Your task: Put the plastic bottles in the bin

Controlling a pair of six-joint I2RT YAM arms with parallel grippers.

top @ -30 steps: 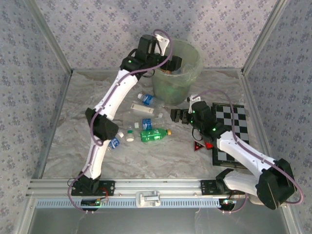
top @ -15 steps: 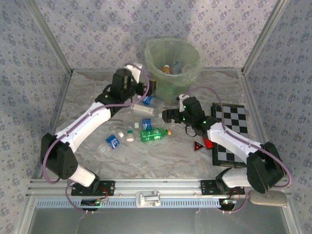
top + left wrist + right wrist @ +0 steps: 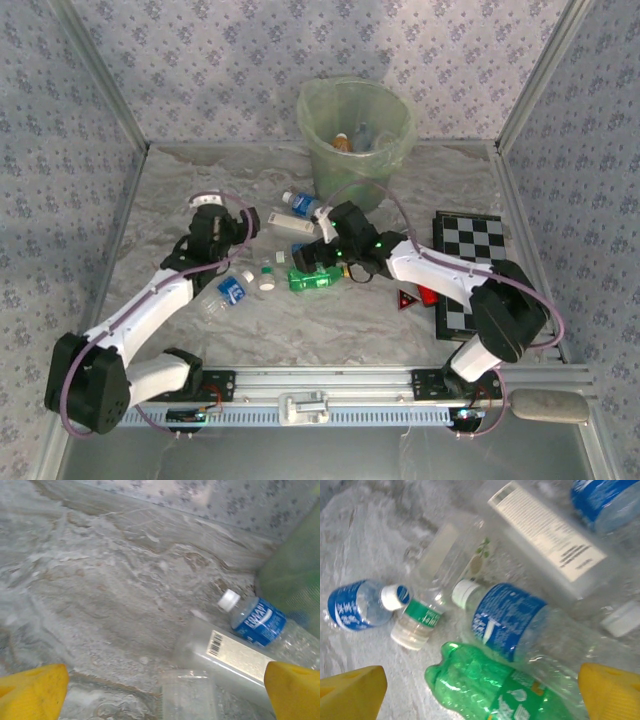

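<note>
The pale green bin point(image 3: 355, 130) stands at the back and holds some bottles. More bottles lie on the table in front of it: a green soda bottle point(image 3: 318, 278) point(image 3: 490, 690), a blue-labelled one point(image 3: 515, 620), a small green-labelled one point(image 3: 417, 620) and another blue-labelled one point(image 3: 232, 290). My right gripper point(image 3: 310, 262) point(image 3: 480, 692) hangs open over the green bottle, with a yellow fingertip on each side. My left gripper point(image 3: 245, 228) point(image 3: 162, 695) is open well above the table, facing a clear flat bottle point(image 3: 235, 655), a blue-labelled bottle point(image 3: 257, 620) and a small clear one point(image 3: 187, 697).
A black-and-white checkerboard point(image 3: 480, 260) lies at the right, with a small red triangle point(image 3: 406, 299) beside it. Patterned walls close in the left, back and right. The metal rail runs along the near edge.
My left arm has come away from the bin and swung down to the table's left. My right arm has reached leftward until it is over the green bottle.
</note>
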